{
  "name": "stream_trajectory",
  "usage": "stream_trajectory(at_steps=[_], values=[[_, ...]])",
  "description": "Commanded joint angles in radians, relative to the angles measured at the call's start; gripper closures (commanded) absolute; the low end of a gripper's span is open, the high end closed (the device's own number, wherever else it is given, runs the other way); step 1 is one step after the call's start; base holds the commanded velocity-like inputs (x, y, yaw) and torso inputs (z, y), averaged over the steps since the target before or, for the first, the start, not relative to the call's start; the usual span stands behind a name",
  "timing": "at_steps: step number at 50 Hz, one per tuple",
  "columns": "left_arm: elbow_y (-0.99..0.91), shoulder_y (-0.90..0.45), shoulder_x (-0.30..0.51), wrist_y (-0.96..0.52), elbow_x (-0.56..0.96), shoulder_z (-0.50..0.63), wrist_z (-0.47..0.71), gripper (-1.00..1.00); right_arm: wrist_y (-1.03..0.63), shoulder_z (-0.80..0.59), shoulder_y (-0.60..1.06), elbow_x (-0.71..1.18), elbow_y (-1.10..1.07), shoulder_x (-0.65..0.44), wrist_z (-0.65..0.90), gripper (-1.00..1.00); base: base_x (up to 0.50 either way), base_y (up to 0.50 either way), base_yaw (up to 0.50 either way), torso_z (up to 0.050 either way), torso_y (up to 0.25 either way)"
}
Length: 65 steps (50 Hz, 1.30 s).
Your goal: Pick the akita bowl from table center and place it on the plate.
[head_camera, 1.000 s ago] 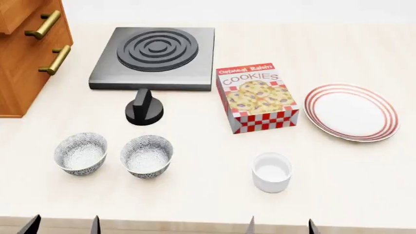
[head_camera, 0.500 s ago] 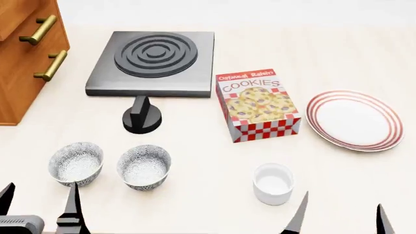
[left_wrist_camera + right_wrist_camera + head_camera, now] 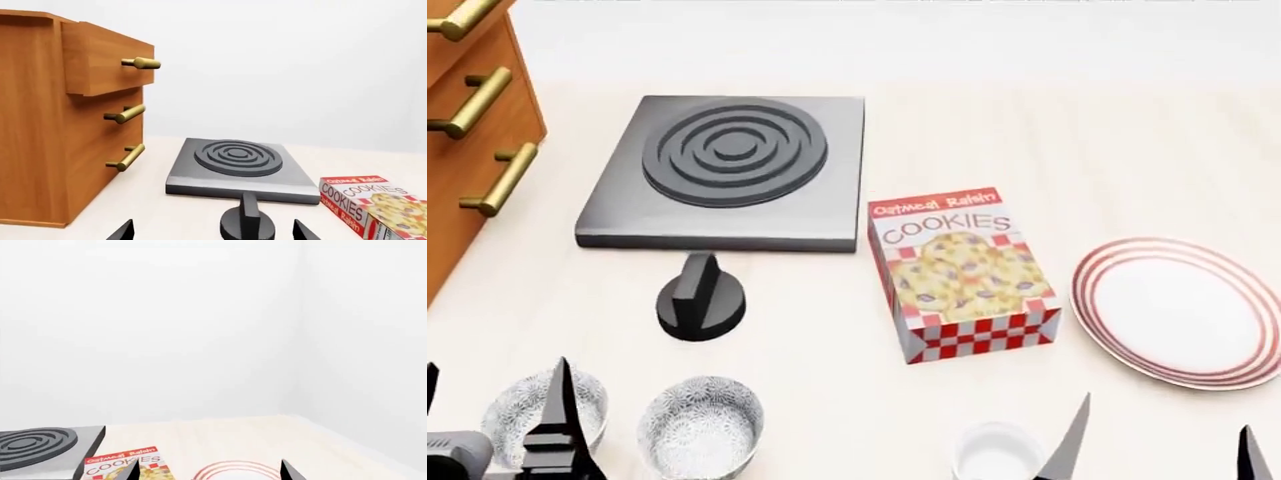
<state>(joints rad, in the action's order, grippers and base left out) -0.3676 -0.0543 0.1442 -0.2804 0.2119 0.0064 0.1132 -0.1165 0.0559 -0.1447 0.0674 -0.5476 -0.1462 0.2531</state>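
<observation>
Both grippers sit low at the near edge of the table with nothing between their fingers, so the step in hand looks like the approach, before any grasp. The left gripper [image 3: 487, 425] has its dark pointed fingers spread apart, one tip over the nearer-left patterned bowl [image 3: 541, 408]; the right gripper [image 3: 1161, 440] is likewise spread, just beside a small plain white cup [image 3: 998, 450]. The akita bowl [image 3: 701, 425] — the more central of the two alike — stands upright just to the right of the left gripper's fingers, deep and round, with a dense grey-black speckle inside and out. The next move probably calls for shifting that gripper right, away from the twin bowl, and lowering its fingers astride one rim wall; picking the wrong bowl is the clear risk. Farther ahead of the left gripper stands a black knob-shaped piece [image 3: 701, 298], and beyond it a flat grey burner slab [image 3: 723, 170] with raised concentric rings. Ahead of the right gripper lies a glossy cookie box [image 3: 961, 275], and to its right the plate [image 3: 1181, 310] — wide, shallow, white, red-ringed, bare. A wooden drawer cabinet [image 3: 60, 115] with brass handles stands off to the left.
</observation>
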Motion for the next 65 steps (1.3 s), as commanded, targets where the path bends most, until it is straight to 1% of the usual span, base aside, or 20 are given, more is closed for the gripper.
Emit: stream_trajectory(at_steps=[1,10,17,26,33,36,39,40,52,58,65], values=[[0.003,-0.004,0.009,0.005,0.012,0.002,0.007,-1.00,0.014,-0.006,-0.006,-0.002,-0.009,-0.011,0.016,-1.00,0.00,0.00,0.00,0.000,0.000],[0.015,-0.006,0.014,0.016,0.014,0.008,0.013,-1.00,0.010,-0.012,-0.003,0.007,-0.009,-0.021,0.019,-1.00,0.01,0.00,0.00,0.000,0.000],[0.007,-0.002,0.020,0.019,0.016,0.014,0.018,-1.00,0.008,-0.020,-0.002,0.004,-0.012,-0.027,0.026,-1.00,0.46,0.00,0.00,0.000,0.000],[0.004,0.002,0.024,0.044,0.022,0.015,0.022,-1.00,0.017,-0.024,-0.005,0.002,-0.016,-0.034,0.034,-1.00,0.00,0.00,0.00,0.000,0.000],[0.019,-0.014,0.022,0.043,0.028,-0.004,0.046,-1.00,-0.009,-0.037,0.008,0.007,-0.006,-0.041,0.034,-1.00,0.00,0.00,0.00,0.000,0.000],[0.017,-0.008,0.026,0.052,0.022,0.003,0.047,-1.00,0.044,-0.029,-0.006,0.020,-0.013,-0.042,0.030,-1.00,0.09,0.00,0.00,0.000,0.000],[0.012,-0.008,0.029,0.048,0.025,0.004,0.049,-1.00,0.026,-0.025,-0.005,0.027,-0.012,-0.044,0.035,-1.00,0.50,0.00,0.00,0.000,0.000],[0.010,-0.008,0.029,0.047,0.026,0.005,0.049,-1.00,0.044,-0.026,-0.007,0.026,-0.007,-0.044,0.034,-1.00,0.00,0.00,0.00,0.000,0.000],[0.020,-0.012,0.040,0.057,0.035,0.011,0.048,-1.00,0.044,-0.037,-0.004,0.029,0.006,-0.050,0.041,-1.00,0.00,0.00,0.00,0.000,0.000],[0.004,-0.017,0.047,0.046,0.061,-0.007,0.052,-1.00,0.010,-0.062,0.015,0.046,0.006,-0.059,0.022,-1.00,0.00,0.00,0.00,0.000,0.000],[0.015,-0.015,0.046,0.064,0.072,-0.016,0.056,-1.00,-0.135,-0.091,0.114,0.122,-0.001,-0.089,-0.024,-1.00,0.00,0.00,0.00,0.000,0.000]])
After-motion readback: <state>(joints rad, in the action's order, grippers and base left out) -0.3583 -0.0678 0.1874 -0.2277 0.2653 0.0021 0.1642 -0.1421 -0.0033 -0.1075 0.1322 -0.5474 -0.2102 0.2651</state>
